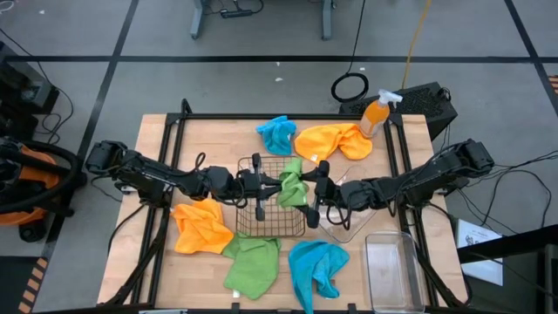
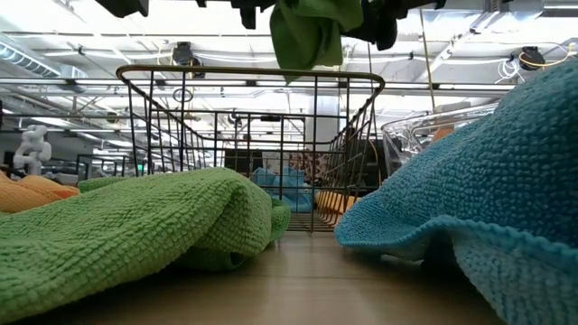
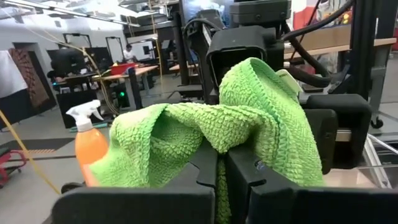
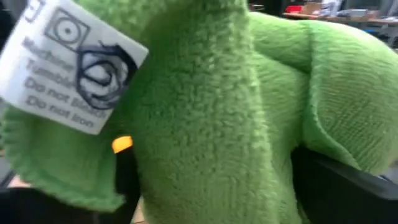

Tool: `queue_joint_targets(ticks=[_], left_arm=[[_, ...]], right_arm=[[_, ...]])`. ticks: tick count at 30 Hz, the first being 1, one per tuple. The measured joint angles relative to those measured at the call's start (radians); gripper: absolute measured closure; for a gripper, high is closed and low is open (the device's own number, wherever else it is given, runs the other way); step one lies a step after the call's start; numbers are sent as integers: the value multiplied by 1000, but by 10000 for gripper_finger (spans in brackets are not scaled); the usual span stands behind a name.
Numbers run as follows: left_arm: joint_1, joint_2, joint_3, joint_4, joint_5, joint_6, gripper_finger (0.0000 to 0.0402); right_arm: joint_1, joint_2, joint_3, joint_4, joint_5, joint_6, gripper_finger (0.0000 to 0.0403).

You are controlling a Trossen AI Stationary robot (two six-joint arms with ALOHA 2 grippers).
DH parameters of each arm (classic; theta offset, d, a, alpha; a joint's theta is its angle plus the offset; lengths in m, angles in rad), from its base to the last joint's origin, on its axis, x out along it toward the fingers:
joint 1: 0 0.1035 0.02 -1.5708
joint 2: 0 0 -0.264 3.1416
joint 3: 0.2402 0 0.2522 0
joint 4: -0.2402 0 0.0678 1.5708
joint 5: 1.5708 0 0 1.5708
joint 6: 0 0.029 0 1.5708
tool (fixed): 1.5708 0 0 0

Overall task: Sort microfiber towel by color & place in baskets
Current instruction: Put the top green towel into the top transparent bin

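Gripping green towel (image 3: 249, 124) with left gripper (image 3: 221, 168), right gripper (image 1: 316, 187) closing on it, tag (image 4: 68, 78) reading "Do not iron"

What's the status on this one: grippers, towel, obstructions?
Left gripper shut and right gripper closing on fuzzy green microfiber towel, held above copper wire-mesh basket. Nothing blocking the basket.

Filled almost edge to edge by a fuzzy green microfiber towel (image 4: 249, 124), folded into thick ridges. At ten o'clock, a white care label (image 4: 68, 74) sewn to the cloth, printed with a wash symbol and blurred lines reading "Do not...". Just below the label, near eight o'clock, a small orange patch (image 4: 122, 144) showing through a dark gap. At four o'clock, a dark shape behind the cloth, too hidden to identify.
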Motion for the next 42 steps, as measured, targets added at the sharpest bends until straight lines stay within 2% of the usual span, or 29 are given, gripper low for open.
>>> queue_joint_targets(ticks=[4,9,12,14,19,23,27,31,36,42], left_arm=[[0,0,0,12,18,0,393],[0,0,0,20,49,-3,393],[0,0,0,17,-25,-23,387],[-1,0,0,9,-73,-29,371],[-19,0,0,-11,-111,-30,289],[-45,0,0,-39,-158,-55,218],[-74,0,0,-46,-196,-74,173],[-98,0,0,-41,-161,-109,159],[-117,0,0,-29,-140,-136,157],[-150,65,35,-16,-133,-177,157]], right_arm=[[-4,0,0,1,-59,7,146],[-7,0,0,1,-111,2,279],[-7,0,0,-4,-137,-16,361],[-8,-11,0,-33,-140,-23,387],[-6,-77,0,-186,-149,25,375],[-1,-166,0,-318,-147,66,386],[13,-273,0,-481,-142,103,395],[31,-377,25,-740,-107,192,393],[52,-434,105,-1059,-61,291,393],[77,-444,180,-1188,-66,318,392]])
